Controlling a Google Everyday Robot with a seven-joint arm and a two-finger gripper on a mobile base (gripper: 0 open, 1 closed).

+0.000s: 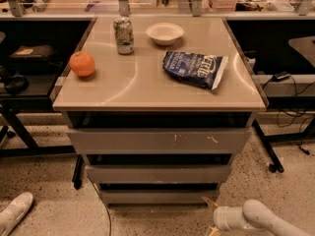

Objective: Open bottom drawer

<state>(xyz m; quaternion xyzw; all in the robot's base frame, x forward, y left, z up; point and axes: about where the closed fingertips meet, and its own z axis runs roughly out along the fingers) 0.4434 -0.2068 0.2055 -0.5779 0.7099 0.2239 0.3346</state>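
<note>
Beside the lower right corner of the bottom drawer (157, 196) hangs my claw (210, 216), low near the speckled floor (54, 210); it is released, its two tan tips spread apart with nothing between them; the upper tip lies just by that corner of the drawer, though I cannot tell whether it touches; my pale arm (266, 220) runs off to the right of the drawer and out of view.

The bottom drawer itself is the lowest and narrowest of three plain grey fronts, with a dark gap along its upper edge; whether it is pulled out at all I cannot tell; directly above it is the middle front (157, 173), and above that the widest front (157, 140), which bears pale scratches right of its centre.

Higher above the drawer lies the tan tabletop (147, 87); over the drawer's left end sit an orange (82, 64) and, further back, an upright can (124, 35); over its middle, at the back, is a pale bowl (165, 33); over its right half lies a blue chip bag (194, 69), flat on its side.

Far left of the drawer, on the floor, is a white shoe (15, 213).
</note>
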